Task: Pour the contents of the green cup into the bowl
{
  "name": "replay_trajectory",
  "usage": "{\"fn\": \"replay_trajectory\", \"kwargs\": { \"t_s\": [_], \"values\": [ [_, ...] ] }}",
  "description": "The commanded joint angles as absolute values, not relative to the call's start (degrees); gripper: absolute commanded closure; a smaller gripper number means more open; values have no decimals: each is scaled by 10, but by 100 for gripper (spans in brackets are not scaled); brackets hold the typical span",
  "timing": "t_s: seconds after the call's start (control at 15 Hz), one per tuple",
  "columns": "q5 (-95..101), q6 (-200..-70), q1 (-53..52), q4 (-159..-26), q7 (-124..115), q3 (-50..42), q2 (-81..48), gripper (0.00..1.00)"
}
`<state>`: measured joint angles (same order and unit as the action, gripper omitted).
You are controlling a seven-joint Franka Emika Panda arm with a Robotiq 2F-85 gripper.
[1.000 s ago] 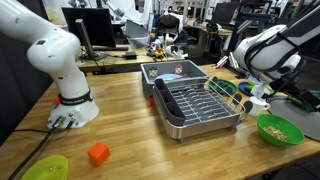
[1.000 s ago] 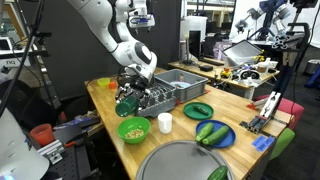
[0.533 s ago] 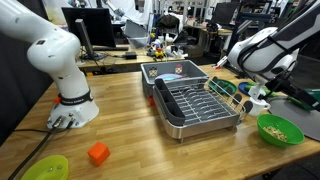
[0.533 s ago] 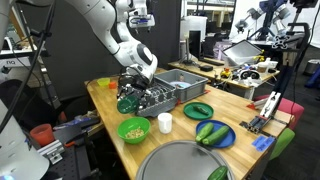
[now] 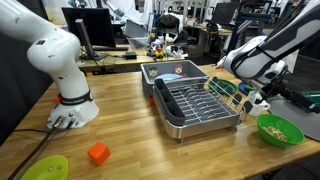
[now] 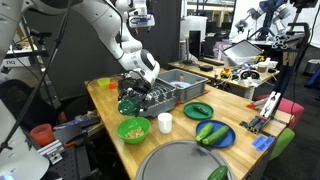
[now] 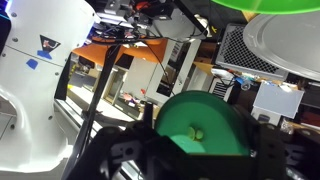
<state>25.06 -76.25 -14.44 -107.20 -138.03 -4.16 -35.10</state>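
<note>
Gripper [image 6: 127, 98] clamped on the one green cup [image 7: 200, 128], raised near the one bowl [image 6: 133, 129]. One white cup [image 6: 165, 122] just right of bowl, one flat green dish [image 6: 198, 110] farther right.

Green cup [image 7: 200, 130] is plain green with no pattern; bowl [image 5: 279, 129] is lime green with yellowish-tan bits inside. Grey rack [image 5: 205, 125] sits on tan wood table [image 5: 130, 125], with a red-orange block [image 5: 98, 153] and lime dish [image 5: 45, 168] at its 8 o'clock. White cup [image 6: 165, 122]; blue plate [image 6: 229, 138] carries green items.
</note>
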Motion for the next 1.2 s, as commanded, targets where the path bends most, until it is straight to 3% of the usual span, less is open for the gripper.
{"fn": "replay_trajectory", "kwargs": {
  "t_s": [0.0,0.6,1.13],
  "values": [
    [251,-715,-143,-1043,-1405,-38,-371,48],
    [246,-762,-123,-1064,-1382,-36,-349,48],
    [214,-942,-58,-1153,-1317,-32,-263,48]
  ]
}}
